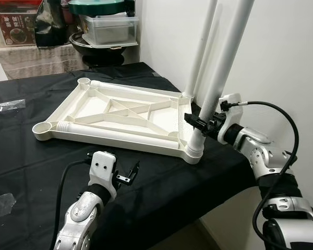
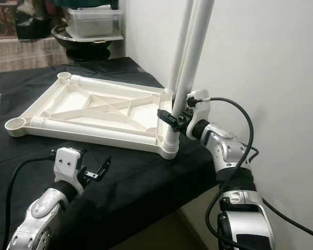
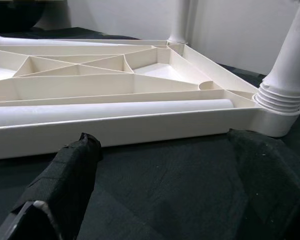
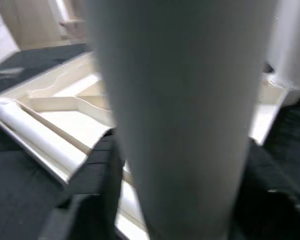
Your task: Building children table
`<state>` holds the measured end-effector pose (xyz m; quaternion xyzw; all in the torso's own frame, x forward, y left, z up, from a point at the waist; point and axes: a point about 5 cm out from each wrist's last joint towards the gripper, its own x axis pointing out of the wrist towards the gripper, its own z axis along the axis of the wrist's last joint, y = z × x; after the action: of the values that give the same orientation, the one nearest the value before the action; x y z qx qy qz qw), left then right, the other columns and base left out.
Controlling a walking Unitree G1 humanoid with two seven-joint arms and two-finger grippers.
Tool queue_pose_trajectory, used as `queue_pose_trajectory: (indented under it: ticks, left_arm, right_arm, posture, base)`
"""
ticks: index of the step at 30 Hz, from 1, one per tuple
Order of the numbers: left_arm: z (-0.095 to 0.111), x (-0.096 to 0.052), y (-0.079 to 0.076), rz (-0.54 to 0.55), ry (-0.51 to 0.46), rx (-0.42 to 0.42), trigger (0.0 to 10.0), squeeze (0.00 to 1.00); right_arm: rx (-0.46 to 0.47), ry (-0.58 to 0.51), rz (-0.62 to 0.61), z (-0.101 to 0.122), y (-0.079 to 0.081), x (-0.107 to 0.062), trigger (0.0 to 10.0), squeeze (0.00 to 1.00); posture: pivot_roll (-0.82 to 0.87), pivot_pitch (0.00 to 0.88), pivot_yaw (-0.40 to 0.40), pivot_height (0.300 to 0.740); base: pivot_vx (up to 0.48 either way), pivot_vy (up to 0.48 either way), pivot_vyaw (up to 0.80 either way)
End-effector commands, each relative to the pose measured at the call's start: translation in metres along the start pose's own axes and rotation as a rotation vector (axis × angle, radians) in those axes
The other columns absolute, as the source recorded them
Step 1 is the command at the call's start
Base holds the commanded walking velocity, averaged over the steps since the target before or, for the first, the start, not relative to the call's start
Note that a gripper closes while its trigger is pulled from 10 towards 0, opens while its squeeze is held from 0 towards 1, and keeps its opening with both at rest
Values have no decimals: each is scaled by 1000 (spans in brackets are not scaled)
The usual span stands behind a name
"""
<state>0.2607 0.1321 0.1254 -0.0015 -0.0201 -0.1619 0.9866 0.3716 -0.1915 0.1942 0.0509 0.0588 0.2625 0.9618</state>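
A cream plastic tabletop [image 1: 120,117] lies upside down on a black-covered table [image 1: 161,182]. Two white legs stand upright in its right-hand corners: the near leg [image 1: 219,78] and the far leg [image 1: 202,47]. Two more legs [image 1: 115,134] lie flat along the tabletop's near and far sides. My right gripper [image 1: 201,123] is shut on the near upright leg [image 4: 175,115] just above its corner socket [image 1: 194,151]. My left gripper [image 1: 128,177] hovers open over the black cloth in front of the tabletop's near edge [image 3: 140,127], holding nothing.
A white wall [image 1: 281,57] stands close on the right. At the back left, a covered shelf holds a clear lidded box [image 1: 109,28], a black bowl [image 1: 96,44] and a red carton [image 1: 18,28]. Clear plastic wrap [image 1: 5,105] lies on the cloth at far left.
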Motion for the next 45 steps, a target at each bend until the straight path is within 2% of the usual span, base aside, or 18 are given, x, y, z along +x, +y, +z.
queue_pose_trajectory:
  ticks: [1,3,5,7,9,10,11,18,19,21,22,23,24,28,29,35,38,45]
  left_arm:
    - [-3,0,-1,-9,16,13,10000,0]
    - [-2,-1,0,-8,17,15,10000,0]
    - [-3,-2,0,-10,20,16,10000,0]
    - [-3,-2,0,-10,20,16,10000,0]
    - [-3,-1,-1,-12,22,15,10000,0]
    - [-3,-1,-1,-12,22,15,10000,0]
    - [-3,-1,-3,-18,24,11,10000,0]
    - [-5,-3,2,-8,35,21,10000,0]
    - [-5,-3,3,-5,35,22,10000,0]
    - [-5,-2,3,-4,35,22,10000,0]
    - [-5,-2,1,-4,35,21,10000,0]
    - [-5,-2,1,-4,35,21,10000,0]
    - [-6,-1,-3,-9,37,18,10000,0]
    - [-6,-2,-4,-14,39,14,10000,0]
    - [-7,-4,-2,-10,39,12,10000,0]
    - [-7,-4,0,-3,40,11,10000,0]
    - [-7,-3,-3,-12,38,10,10000,0]
    - [-6,-3,-3,-12,36,11,10000,0]
  right_arm:
    - [17,26,-78,-8,0,7,0,0]
    - [29,25,-140,-9,-3,8,0,0]
    - [90,107,-422,-26,-15,7,0,0]
    - [90,107,-422,-26,-15,7,0,0]
    - [185,163,-686,-49,-11,2,0,0]
    - [185,163,-686,-49,-11,2,0,0]
    - [246,196,-716,-65,21,8,0,0]
    - [226,192,-665,-53,69,28,0,0]
    - [213,209,-648,-51,73,32,6118,0]
    - [204,221,-645,-50,76,35,6118,0]
    - [222,169,-625,-44,77,38,10000,0]
    - [222,169,-625,-44,77,38,10000,0]
    - [246,101,-607,-36,79,40,10000,1000]
    - [223,105,-610,-32,72,37,10000,1000]
    - [210,98,-571,-28,62,33,10000,0]
    - [272,-9,-296,-17,61,27,10000,0]
    - [188,-34,-111,-12,40,16,10000,0]
    - [118,-40,-15,-5,20,8,10000,0]
  posture:
    - [108,0,-107,740]
    - [108,0,-105,740]
    - [102,0,-102,740]
    - [102,0,-102,740]
    - [98,0,-98,740]
    - [98,0,-98,740]
    - [102,0,-92,740]
    - [105,0,-95,740]
    - [105,0,-95,740]
    - [105,0,-95,740]
    - [101,0,-100,740]
    - [101,0,-100,740]
    - [101,0,-101,740]
    - [98,0,-102,740]
    - [95,0,-105,740]
    - [95,0,-109,740]
    - [92,0,-108,740]
    - [96,0,-111,740]
  base:
    - [0,0,0]
    - [0,0,0]
    - [0,0,0]
    - [0,0,0]
    - [0,0,0]
    - [0,0,0]
    - [0,0,0]
    - [0,0,0]
    - [0,0,0]
    - [0,0,0]
    - [0,0,0]
    - [0,0,0]
    - [0,0,0]
    - [0,0,0]
    - [0,0,0]
    - [0,0,0]
    - [0,0,0]
    - [0,0,0]
